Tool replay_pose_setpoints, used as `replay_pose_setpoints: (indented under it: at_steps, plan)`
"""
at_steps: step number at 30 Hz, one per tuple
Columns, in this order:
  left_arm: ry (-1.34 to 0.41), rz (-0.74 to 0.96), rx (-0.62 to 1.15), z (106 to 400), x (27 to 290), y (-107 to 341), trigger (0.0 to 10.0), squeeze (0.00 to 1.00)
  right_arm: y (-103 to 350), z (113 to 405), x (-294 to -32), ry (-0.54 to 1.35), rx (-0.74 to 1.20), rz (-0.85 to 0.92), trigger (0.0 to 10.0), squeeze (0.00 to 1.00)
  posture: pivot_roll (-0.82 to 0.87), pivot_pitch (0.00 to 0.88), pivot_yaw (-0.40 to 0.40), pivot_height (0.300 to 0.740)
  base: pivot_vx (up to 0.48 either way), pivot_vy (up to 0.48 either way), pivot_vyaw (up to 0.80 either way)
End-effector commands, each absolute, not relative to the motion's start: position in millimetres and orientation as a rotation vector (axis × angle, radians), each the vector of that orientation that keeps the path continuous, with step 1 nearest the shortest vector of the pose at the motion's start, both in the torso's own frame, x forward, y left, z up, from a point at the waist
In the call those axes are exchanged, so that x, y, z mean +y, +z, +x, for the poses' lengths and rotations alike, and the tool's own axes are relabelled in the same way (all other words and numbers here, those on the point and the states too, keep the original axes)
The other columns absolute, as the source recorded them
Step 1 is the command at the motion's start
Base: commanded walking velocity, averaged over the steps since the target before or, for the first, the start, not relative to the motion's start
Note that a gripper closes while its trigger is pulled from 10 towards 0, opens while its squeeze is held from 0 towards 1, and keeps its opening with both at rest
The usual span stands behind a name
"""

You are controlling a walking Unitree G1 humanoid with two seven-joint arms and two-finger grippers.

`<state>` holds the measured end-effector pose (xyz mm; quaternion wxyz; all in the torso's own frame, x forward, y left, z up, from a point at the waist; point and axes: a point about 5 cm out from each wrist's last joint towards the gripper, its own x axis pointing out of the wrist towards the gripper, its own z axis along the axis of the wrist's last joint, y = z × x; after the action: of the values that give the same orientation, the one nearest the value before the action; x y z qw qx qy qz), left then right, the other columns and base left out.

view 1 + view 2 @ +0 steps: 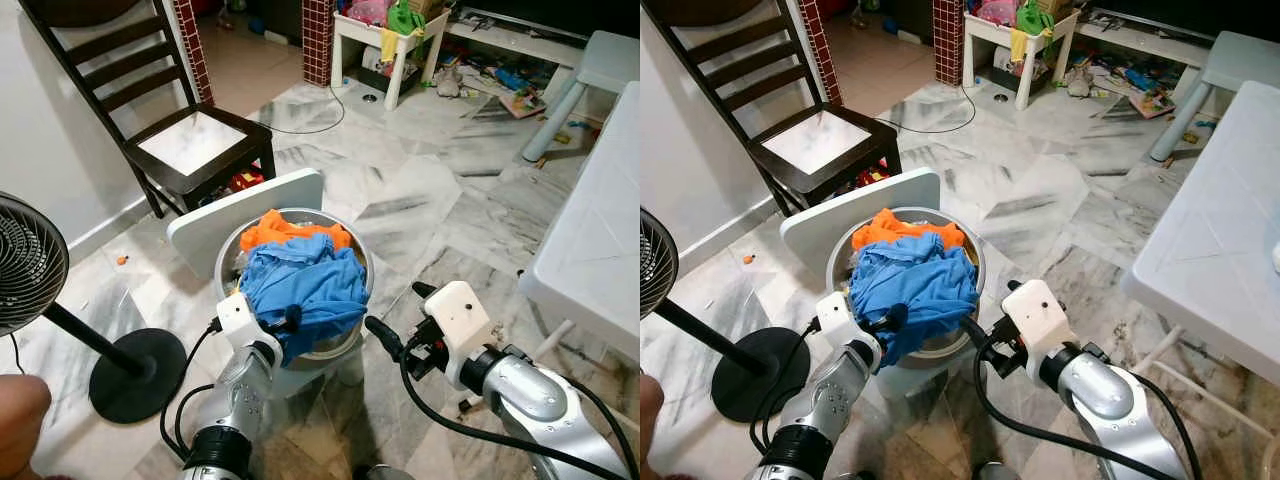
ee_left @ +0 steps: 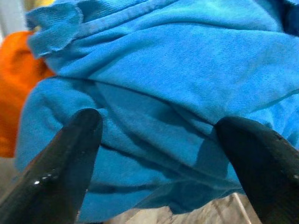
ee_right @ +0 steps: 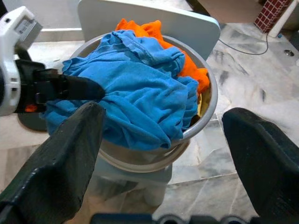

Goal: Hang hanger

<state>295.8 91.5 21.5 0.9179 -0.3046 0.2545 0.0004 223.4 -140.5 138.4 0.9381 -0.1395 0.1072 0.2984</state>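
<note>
My two head eyes look forward and steeply down onto the marble floor, sharing one scene; the right eye simply sits the metal basin further toward frame left. Both catch my arms rising from the bottom edge. My left wrist camera peers between its spread fingers, pressed very near the blue cloth. My right wrist camera faces the same basin from farther back, catching my left gripper at middle left.

My crumpled blue cotton shirt hides the round metal basin's contents; black standing fan cropped at frame edge.
</note>
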Motion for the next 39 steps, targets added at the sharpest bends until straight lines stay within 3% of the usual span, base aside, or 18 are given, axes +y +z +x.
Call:
replay_pose_setpoints:
  at_steps: [1,2,3,9,10,11,12,21,22,39]
  plan:
    - [-0.013,-0.649,0.517,298,85,23,3.8,0.00,140,212,-140,0.658,0.249,-0.278,10.0,0.00,-0.31,0.183,0.005,0.740,0.000,0.000,0.00]
    - [-0.015,-0.653,0.515,298,85,23,2.6,0.00,138,207,-141,0.680,0.268,-0.276,10.0,0.00,-0.31,0.183,0.005,0.740,0.000,0.000,0.00]
    - [-0.017,-0.654,0.513,298,83,23,0.0,0.00,136,202,-141,0.701,0.288,-0.280,10.0,0.00,-0.32,0.182,0.004,0.740,0.000,0.000,0.00]
    - [-0.035,-0.661,0.493,300,80,24,0.0,0.00,135,196,-148,0.710,0.322,-0.293,10.0,0.00,-0.32,0.186,0.004,0.740,0.000,0.000,0.00]
    - [-0.027,-0.641,0.495,300,81,24,5.7,0.00,136,197,-150,0.695,0.323,-0.290,10.0,0.00,-0.32,0.186,0.004,0.740,0.000,0.000,0.00]
    - [-0.027,-0.641,0.495,300,81,24,5.7,0.00,136,197,-150,0.695,0.323,-0.290,10.0,0.00,-0.32,0.186,0.004,0.740,0.000,0.000,0.00]
    - [-0.014,-0.614,0.489,301,83,24,10.0,0.00,137,199,-151,0.687,0.322,-0.284,10.0,0.00,-0.32,0.192,0.004,0.740,0.000,0.000,0.00]
    - [0.162,-0.543,0.396,298,111,33,10.0,0.01,134,201,-148,0.709,0.326,-0.288,10.0,0.00,-0.29,0.200,-0.001,0.740,0.000,0.000,0.00]
    - [0.169,-0.551,0.395,296,112,31,10.0,1.00,134,201,-147,0.711,0.324,-0.288,10.0,0.00,-0.29,0.200,-0.001,0.740,0.000,0.000,0.00]
    - [0.203,-0.625,0.407,303,117,27,10.0,1.00,141,204,-142,0.710,0.281,-0.295,10.0,0.00,-0.30,0.218,0.008,0.740,0.000,0.000,0.00]
